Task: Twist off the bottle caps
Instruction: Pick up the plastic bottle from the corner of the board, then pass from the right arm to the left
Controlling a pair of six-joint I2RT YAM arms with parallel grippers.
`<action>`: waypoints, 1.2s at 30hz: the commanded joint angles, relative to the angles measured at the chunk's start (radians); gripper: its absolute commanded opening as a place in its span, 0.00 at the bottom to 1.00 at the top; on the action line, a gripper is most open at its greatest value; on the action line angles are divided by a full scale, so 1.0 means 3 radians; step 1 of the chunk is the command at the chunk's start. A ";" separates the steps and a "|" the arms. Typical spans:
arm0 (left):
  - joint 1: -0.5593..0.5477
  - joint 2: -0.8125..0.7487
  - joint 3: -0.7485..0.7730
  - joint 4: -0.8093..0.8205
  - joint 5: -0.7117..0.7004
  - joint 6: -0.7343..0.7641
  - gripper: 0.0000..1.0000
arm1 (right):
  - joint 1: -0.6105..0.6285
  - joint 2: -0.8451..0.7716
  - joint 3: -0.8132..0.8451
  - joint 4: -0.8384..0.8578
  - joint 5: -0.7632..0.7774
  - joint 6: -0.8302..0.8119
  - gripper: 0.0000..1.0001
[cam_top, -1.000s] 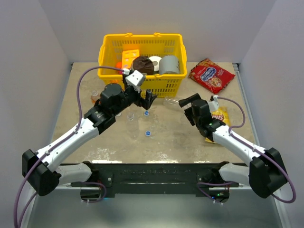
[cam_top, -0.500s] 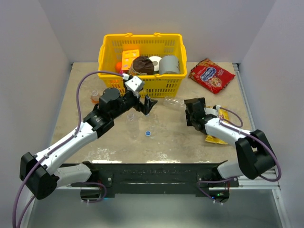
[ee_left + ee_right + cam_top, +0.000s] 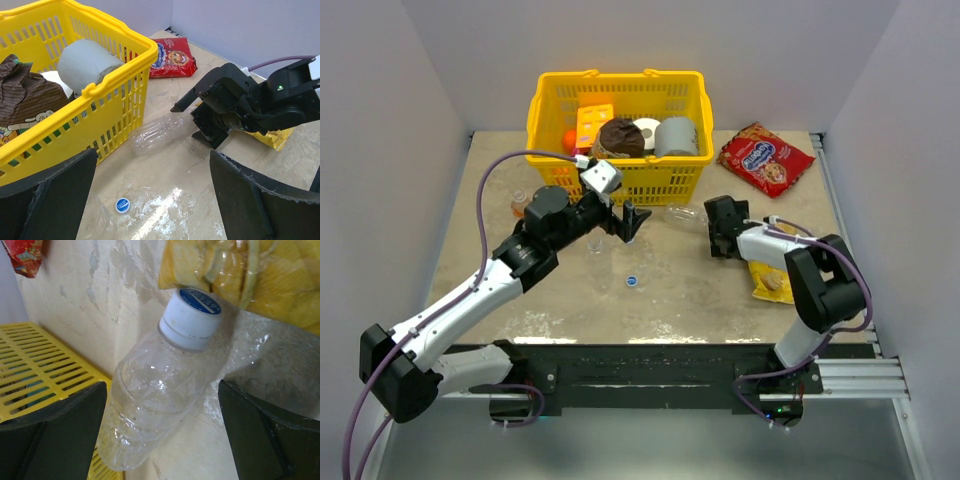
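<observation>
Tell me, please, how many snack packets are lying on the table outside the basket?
2. A red packet lies right of the yellow basket, toward the back; a yellow packet lies partly under the right arm. More may lie hidden under either arm.

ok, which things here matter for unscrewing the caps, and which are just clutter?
Job: clear bottle, fitted cap, loose cap, orange bottle.
Clutter: yellow basket, grey roll, red snack bag, yellow chip bag.
</observation>
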State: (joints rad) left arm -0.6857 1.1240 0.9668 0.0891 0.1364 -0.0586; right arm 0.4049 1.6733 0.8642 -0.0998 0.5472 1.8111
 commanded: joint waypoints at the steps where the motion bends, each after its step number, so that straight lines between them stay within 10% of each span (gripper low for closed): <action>1: -0.0020 -0.0081 -0.0017 0.0143 -0.0005 0.0072 1.00 | -0.0020 0.0159 0.0269 -0.0066 0.0211 -0.0039 0.96; 11: -0.0077 -0.0040 -0.0032 0.0148 0.0113 0.0180 0.99 | -0.0061 0.0201 0.0376 0.0072 0.0287 -0.0519 0.61; 21: -0.0138 0.0129 0.0014 0.0107 0.0460 0.0287 0.98 | -0.0061 -0.0887 0.0152 0.0557 0.0590 -0.2704 0.50; 36: -0.0158 0.0533 0.0075 0.0276 0.1350 -0.0209 1.00 | 0.0056 -0.2336 -0.0202 0.0951 -0.1925 -0.4472 0.43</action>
State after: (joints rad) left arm -0.7280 1.2484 0.9665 0.1123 0.4358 -0.0689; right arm 0.3996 1.0191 0.7544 0.1730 0.2058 0.5957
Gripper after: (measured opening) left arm 0.994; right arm 0.654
